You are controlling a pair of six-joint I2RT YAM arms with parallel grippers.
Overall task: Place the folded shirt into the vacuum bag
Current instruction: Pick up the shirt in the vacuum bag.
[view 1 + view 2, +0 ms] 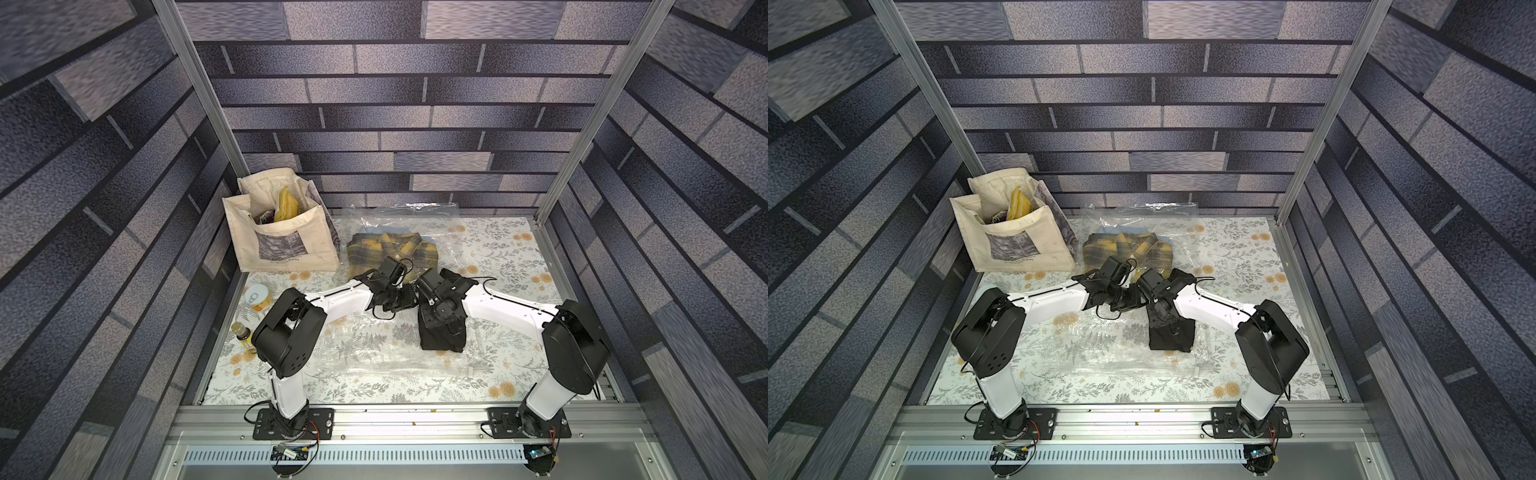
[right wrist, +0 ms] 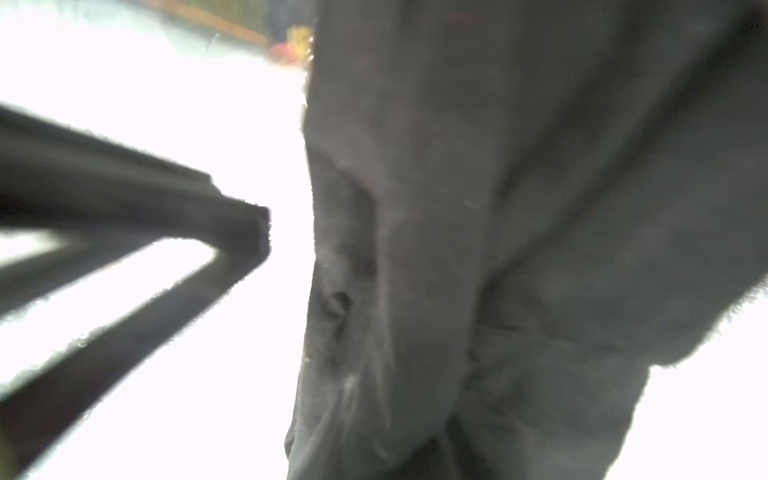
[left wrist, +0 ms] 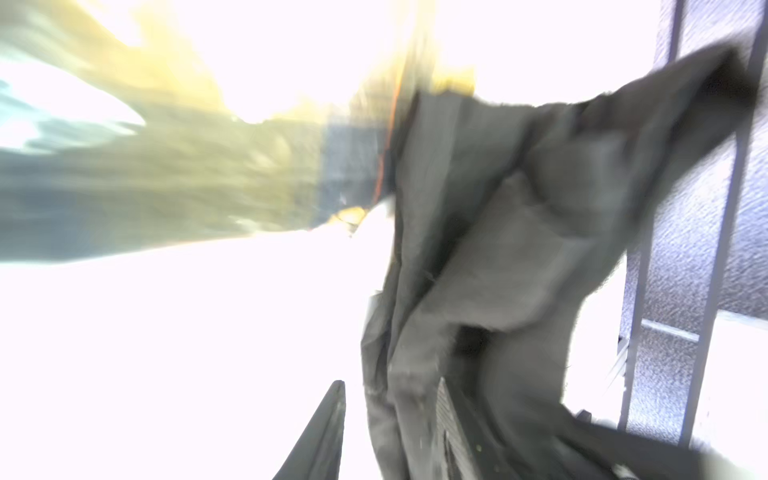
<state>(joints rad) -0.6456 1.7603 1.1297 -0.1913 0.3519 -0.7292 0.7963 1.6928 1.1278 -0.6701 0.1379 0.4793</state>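
The black folded shirt (image 1: 442,336) is seen bunched and upright over the right part of the clear, crinkly plastic vacuum bag (image 1: 374,353), which is spread flat at the middle of the floral-printed tablecloth (image 1: 498,257). Whether the shirt's lower edge is inside the bag's mouth cannot be told.

In the left wrist view the two fingers of the left gripper (image 3: 390,432) are spread, with a bright gap between one of them and the dark cloth, though the view is blurred. In a top view the right gripper (image 1: 434,318) is pointed down at the shirt's top. In the right wrist view its one visible finger (image 2: 232,224) is parted from the cloth (image 2: 498,208) by a bright gap, so its jaws are spread.

Behind the arms a yellow-and-grey plaid shirt (image 1: 386,249) is laid on a second clear plastic bag (image 1: 424,212) at the back wall. Beside it a cream canvas tote bag (image 1: 282,241) is stood upright. Near the left arm a pull-tab tin (image 1: 257,296) and a small dark-capped bottle (image 1: 243,336) are placed.
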